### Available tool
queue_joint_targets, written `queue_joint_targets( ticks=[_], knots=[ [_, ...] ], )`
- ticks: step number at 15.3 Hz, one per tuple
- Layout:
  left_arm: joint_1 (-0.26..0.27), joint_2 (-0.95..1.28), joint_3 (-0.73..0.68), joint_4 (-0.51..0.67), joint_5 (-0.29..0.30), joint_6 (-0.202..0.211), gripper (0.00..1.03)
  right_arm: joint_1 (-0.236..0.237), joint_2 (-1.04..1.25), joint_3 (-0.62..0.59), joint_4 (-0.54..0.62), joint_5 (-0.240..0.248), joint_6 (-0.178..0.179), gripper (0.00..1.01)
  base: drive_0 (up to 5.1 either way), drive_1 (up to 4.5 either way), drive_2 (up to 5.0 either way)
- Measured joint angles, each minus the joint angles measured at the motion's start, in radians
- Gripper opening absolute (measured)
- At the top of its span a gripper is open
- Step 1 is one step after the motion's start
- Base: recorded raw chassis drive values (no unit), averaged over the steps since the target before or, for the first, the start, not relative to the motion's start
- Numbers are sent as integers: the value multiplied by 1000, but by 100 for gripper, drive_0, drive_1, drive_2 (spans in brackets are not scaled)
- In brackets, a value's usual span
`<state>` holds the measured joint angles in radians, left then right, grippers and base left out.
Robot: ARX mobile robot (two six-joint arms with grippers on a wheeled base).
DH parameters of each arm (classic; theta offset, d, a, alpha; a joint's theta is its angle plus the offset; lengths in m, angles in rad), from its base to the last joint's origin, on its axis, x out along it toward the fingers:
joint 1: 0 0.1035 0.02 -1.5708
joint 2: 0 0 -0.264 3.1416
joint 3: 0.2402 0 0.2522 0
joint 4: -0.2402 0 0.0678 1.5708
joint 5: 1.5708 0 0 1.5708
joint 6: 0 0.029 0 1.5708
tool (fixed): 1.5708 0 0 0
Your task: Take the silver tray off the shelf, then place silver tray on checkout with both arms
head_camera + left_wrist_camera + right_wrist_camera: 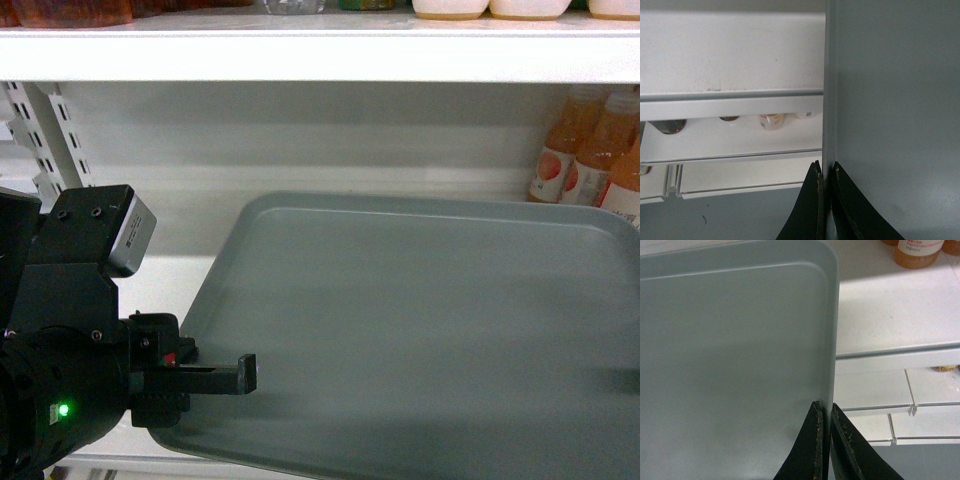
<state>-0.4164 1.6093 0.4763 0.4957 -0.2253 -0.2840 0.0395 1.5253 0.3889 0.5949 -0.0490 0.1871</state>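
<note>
The silver tray [420, 320] is a flat grey-green rectangle; its far part lies over the white shelf [170, 280] and its near edge sticks out past the shelf's front. My left gripper [245, 372] is shut on the tray's left rim; in the left wrist view its fingers [816, 200] pinch the rim of the tray [890, 125]. My right gripper [824, 410] is shut on the right rim of the tray [730, 365], beside the shelf [890, 305]. The right arm is outside the head view. The checkout is out of view.
An upper shelf board [300, 55] runs close above the tray. Orange juice bottles [585, 150] stand at the shelf's back right, near the tray's far corner. A slotted bracket [50, 130] rises at the left. Lower shelf boards [730, 150] hold jars [771, 121] below.
</note>
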Motion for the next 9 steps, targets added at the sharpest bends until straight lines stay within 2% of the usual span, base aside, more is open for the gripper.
queue_joint_targets(
  ticks=[2,9],
  knots=[
    [0,1,0,-3,0,0,3,0,0,0,-6,0,0,3,0,0,0],
    [1,0,-2,-4,0,0,3,0,0,-2,-4,-2,0,3,6,-424,436]
  ],
)
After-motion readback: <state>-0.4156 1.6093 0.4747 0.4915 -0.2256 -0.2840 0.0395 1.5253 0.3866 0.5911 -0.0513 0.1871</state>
